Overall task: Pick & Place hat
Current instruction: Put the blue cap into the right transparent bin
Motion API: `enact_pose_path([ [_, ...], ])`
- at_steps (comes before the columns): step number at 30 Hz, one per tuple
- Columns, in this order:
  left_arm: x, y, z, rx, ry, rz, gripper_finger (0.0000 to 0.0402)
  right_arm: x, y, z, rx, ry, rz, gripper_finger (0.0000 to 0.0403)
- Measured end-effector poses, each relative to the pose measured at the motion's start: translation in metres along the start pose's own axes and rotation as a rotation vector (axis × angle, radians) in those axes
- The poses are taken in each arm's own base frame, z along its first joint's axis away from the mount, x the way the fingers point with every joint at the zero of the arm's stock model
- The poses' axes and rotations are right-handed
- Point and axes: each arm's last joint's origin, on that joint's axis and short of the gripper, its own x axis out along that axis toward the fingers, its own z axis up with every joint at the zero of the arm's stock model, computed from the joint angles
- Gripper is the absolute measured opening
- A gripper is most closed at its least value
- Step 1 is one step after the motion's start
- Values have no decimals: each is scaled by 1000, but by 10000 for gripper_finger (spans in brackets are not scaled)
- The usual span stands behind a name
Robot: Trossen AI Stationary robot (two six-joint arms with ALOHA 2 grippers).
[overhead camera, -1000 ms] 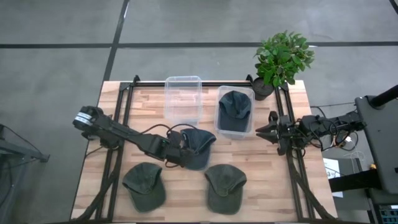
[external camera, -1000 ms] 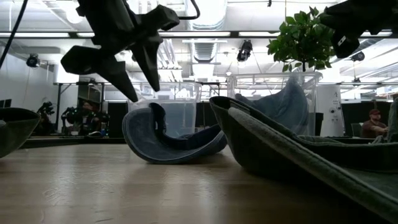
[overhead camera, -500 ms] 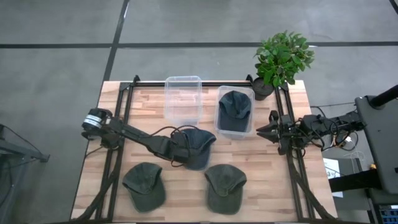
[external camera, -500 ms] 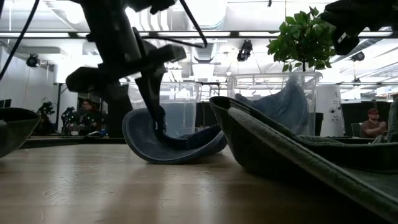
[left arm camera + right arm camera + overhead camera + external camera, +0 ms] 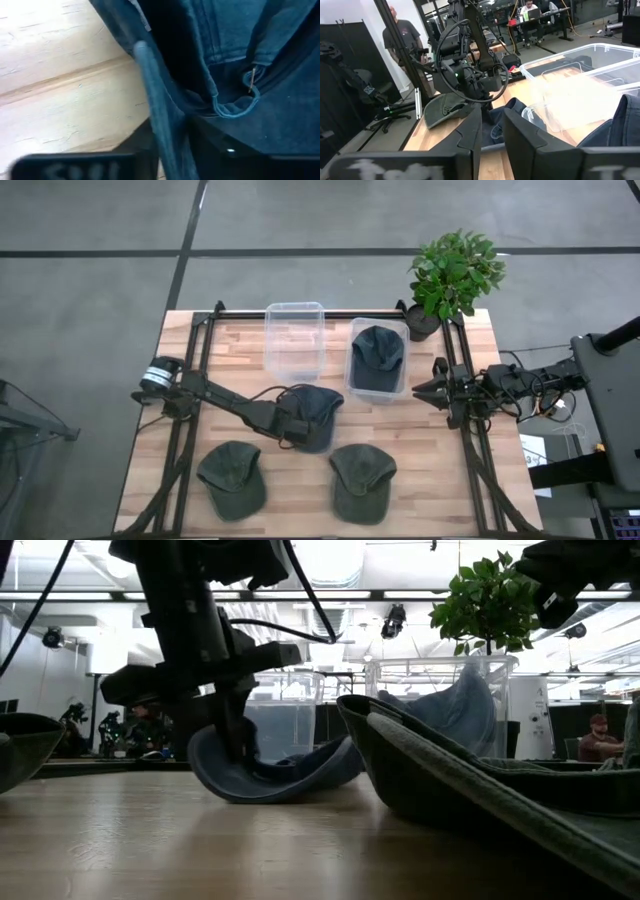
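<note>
**Left gripper down on the blue cap at table centre**

Wooden slatted table (image 5: 200, 360) on a grey floor, potted plant (image 5: 452, 275) at the far right corner. Two clear bins along the far edge: empty bin (image 5: 295, 337) and, just beside it, filled bin (image 5: 378, 358) with a dark cap (image 5: 378, 348) inside. Blue cap (image 5: 318, 415) upside down mid-table, near the bins. Left gripper (image 5: 292, 427) lowered onto its near-left rim, fingers (image 5: 165, 135) either side of the fabric edge, closing on it. Two green caps, left green cap (image 5: 232, 476) and right green cap (image 5: 362, 480), at the near edge. Right gripper (image 5: 420, 390) parked at the table's right side, fingers slightly apart, holding nothing.
</note>
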Motion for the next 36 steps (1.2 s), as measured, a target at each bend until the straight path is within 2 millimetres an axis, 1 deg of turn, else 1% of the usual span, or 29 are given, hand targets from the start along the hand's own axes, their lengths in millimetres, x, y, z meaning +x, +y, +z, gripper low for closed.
enact_pose_path([
  [3,0,-1,0,-3,-6,-8,26,0,0,0,0,0,0,68],
  [4,-1,-1,1,-5,-8,-14,15,0,0,0,0,0,0,70],
  [8,-7,-1,2,-7,-5,-26,10,0,0,0,0,0,-1,75],
  [13,-23,0,4,-6,30,-64,5,0,0,0,4,1,0,82],
  [22,-71,4,5,-3,83,-182,5,0,0,0,4,0,0,71],
  [29,-111,6,-4,34,116,-301,5,0,0,0,8,-1,-1,70],
  [36,-145,15,-7,20,52,-412,5,0,0,0,11,-2,-2,80],
])
